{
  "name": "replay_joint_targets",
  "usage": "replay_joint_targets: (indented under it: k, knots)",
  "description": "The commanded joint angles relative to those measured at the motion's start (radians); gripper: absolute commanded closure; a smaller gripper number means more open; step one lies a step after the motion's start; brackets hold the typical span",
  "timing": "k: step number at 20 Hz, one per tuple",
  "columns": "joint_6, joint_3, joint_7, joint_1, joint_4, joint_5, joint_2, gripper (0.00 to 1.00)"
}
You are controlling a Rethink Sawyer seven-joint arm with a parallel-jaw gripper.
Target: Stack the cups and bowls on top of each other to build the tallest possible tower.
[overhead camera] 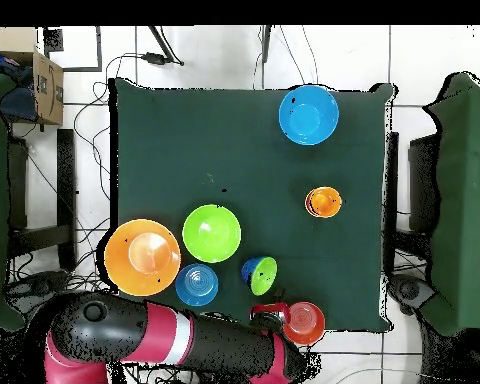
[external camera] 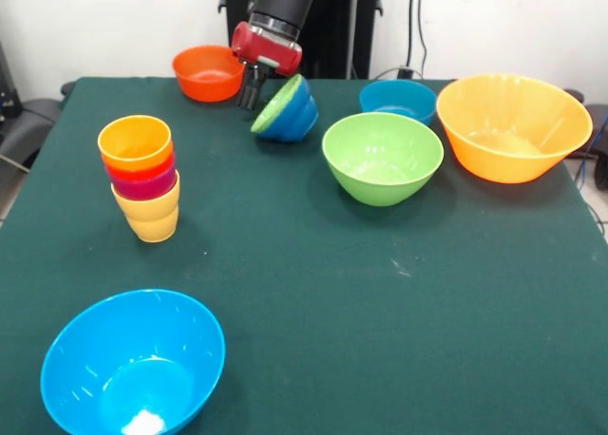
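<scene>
Front view: the red and black gripper (external camera: 252,95) hangs just beside a tilted dark blue plastic bowl with a green inside (external camera: 286,108) — whether it is open or closed cannot be told.
Tower: four nested plastic tumblers (external camera: 142,177), yellow at the base, well apart from the gripper.
Handling: the bowl is probably light, stiff and slippery — best pinched at its rim.

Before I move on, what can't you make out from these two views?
- Gripper, front view: its dark tips sit close together, too small to tell open from shut; in the overhead view the arm covers it.
- Tilted dark blue bowl: whether the gripper touches it is unclear in both views.
- Cup stack: the cups nest, so only rims show between the top and bottom ones.
- Big light blue bowl, front view: cut off by the bottom edge.
</scene>
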Motion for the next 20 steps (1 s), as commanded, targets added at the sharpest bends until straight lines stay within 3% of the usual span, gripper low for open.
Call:
replay_joint_targets:
  k: [1,4,14,20]
  knots:
    - [0.008,0.159,0.085,-0.028,-0.063,-0.025,0.014,1.0]
    - [0.012,0.168,0.103,-0.041,-0.065,-0.057,-0.02,1.0]
    - [0.212,0.235,0.175,-0.116,-0.041,-0.256,-0.288,1.0]
    - [0.32,0.262,0.15,-0.169,-0.044,-0.311,-0.361,1.0]
